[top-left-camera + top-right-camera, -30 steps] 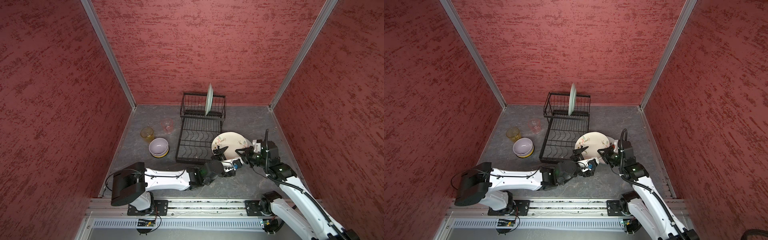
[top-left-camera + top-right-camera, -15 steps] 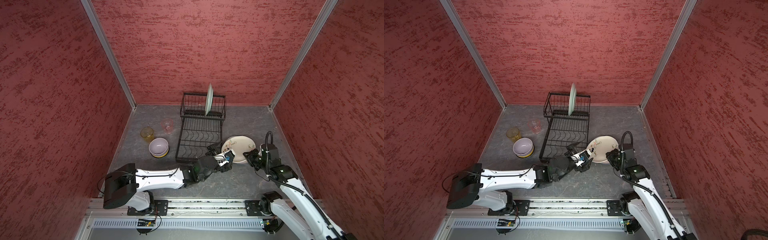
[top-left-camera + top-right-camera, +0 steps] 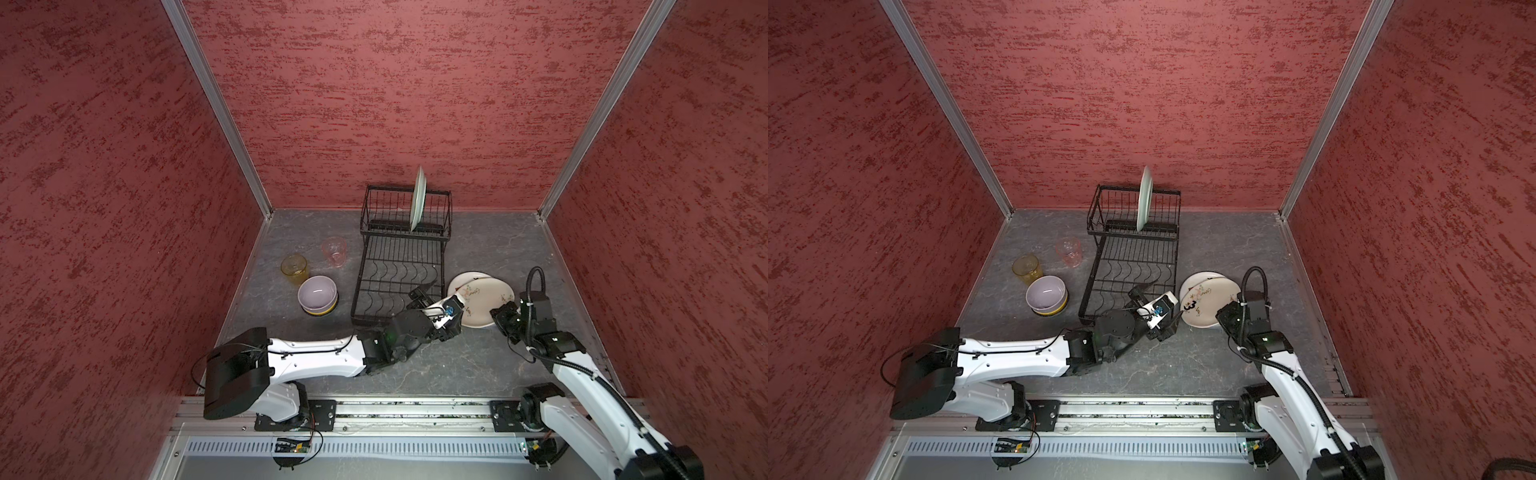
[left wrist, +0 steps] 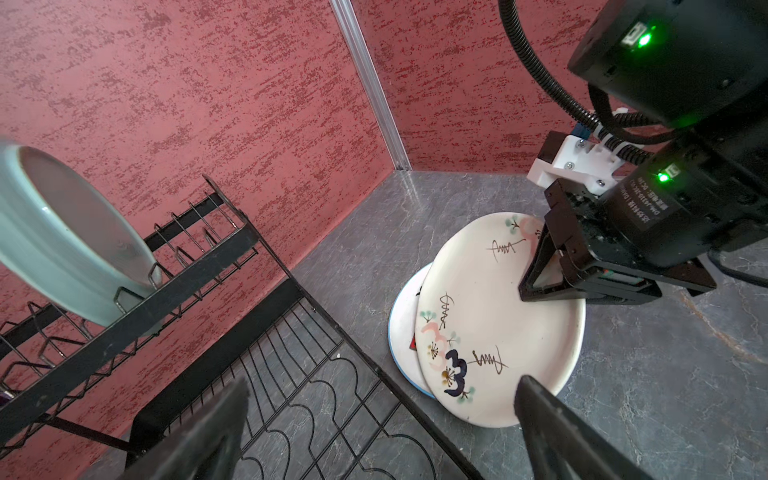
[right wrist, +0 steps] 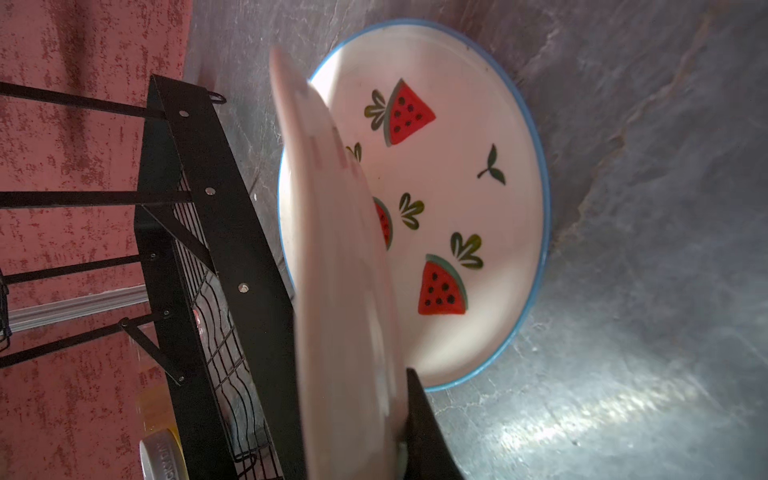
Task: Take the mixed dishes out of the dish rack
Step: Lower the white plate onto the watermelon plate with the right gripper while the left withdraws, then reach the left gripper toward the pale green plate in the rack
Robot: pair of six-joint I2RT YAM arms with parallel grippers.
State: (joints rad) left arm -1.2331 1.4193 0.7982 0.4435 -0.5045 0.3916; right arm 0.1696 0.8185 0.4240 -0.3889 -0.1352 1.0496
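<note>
Dish rack [image 3: 403,229], black wire, two tiers, sits far centre on the grey table [image 3: 478,365]. It is almost unloaded: only one plain pale green plate [image 3: 417,199] stands upright in the raised back tier, and the lower tier is bare.

Already out, left of the rack:
- amber glass tumbler [image 3: 294,266]
- pink glass tumbler [image 3: 334,249]
- lilac bowl [image 3: 316,292] nested in a yellow bowl [image 3: 328,310]

Right of the rack, a white blue-rimmed watermelon plate [image 5: 457,187] lies flat. The right gripper [image 3: 498,314] is clamped on the near-right rim of a cream flowered plate [image 3: 484,297], tilted over the watermelon plate. Likely being set down.

The left gripper [image 4: 382,382] is spread wide and holds nothing, at the rack's near-right corner. Left to do: release this plate, then fetch the green one.
</note>
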